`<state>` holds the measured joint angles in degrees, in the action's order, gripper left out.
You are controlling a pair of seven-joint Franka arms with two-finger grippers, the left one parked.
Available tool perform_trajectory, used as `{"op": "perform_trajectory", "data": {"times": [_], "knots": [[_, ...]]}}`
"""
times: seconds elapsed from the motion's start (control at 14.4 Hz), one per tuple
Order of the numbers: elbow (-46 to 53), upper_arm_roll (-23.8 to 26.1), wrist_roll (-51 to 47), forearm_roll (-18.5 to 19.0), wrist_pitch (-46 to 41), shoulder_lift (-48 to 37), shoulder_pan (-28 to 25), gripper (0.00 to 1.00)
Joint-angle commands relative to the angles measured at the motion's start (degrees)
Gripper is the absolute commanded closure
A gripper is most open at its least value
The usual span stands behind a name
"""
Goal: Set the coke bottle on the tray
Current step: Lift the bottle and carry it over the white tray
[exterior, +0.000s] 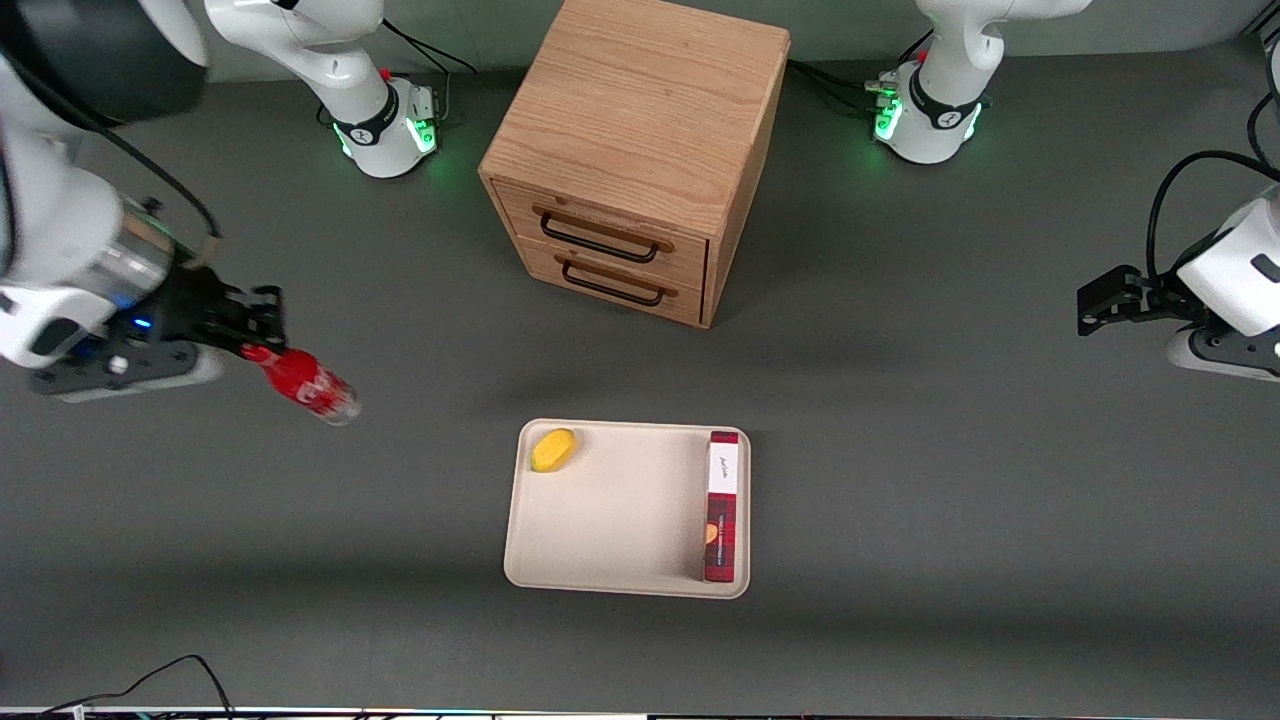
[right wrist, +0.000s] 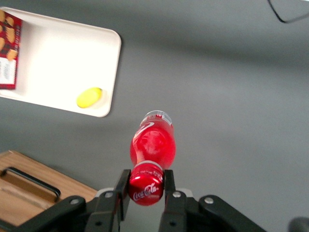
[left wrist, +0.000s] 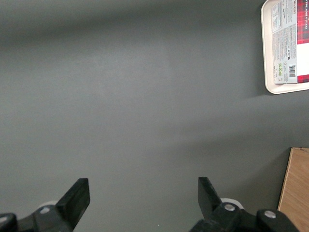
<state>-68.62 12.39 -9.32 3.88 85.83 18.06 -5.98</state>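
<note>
My right gripper (exterior: pixel 262 340) is shut on the red cap of the coke bottle (exterior: pixel 308 386) and holds it off the table, tilted, toward the working arm's end of the table. In the right wrist view the gripper (right wrist: pixel 146 186) clamps the cap, and the bottle (right wrist: pixel 152 140) hangs down from it with its clear base lowest. The cream-beige tray (exterior: pixel 610 510) lies on the table in front of the drawer cabinet, well apart from the bottle. The tray also shows in the right wrist view (right wrist: pixel 58 63).
A wooden drawer cabinet (exterior: pixel 635 150) with two handles stands farther from the front camera than the tray. On the tray lie a yellow fruit (exterior: pixel 553 449) and a tall red-and-white box (exterior: pixel 722 505). A black cable (exterior: pixel 150 680) lies at the table's front edge.
</note>
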Motion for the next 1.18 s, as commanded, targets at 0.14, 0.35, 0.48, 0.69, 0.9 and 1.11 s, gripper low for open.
{"op": "perform_trajectory", "data": {"times": [0.14, 0.35, 0.48, 0.69, 0.9, 1.11], "knots": [[12.4, -0.8, -1.8, -0.1, 6.9, 14.7, -7.6, 1.0], [13.1, -0.9, -1.2, 0.0, 15.7, 21.7, -10.7, 1.0], [13.0, -1.0, -1.3, 0.0, 21.4, 26.2, -12.5, 1.0], [13.1, -4.2, -1.1, 0.0, 26.5, 31.0, -15.0, 1.0], [13.1, -8.3, -0.7, 0.0, 30.3, 33.4, -17.4, 1.0], [13.1, -8.6, -0.9, 0.1, 31.6, 34.3, -17.5, 1.0]]}}
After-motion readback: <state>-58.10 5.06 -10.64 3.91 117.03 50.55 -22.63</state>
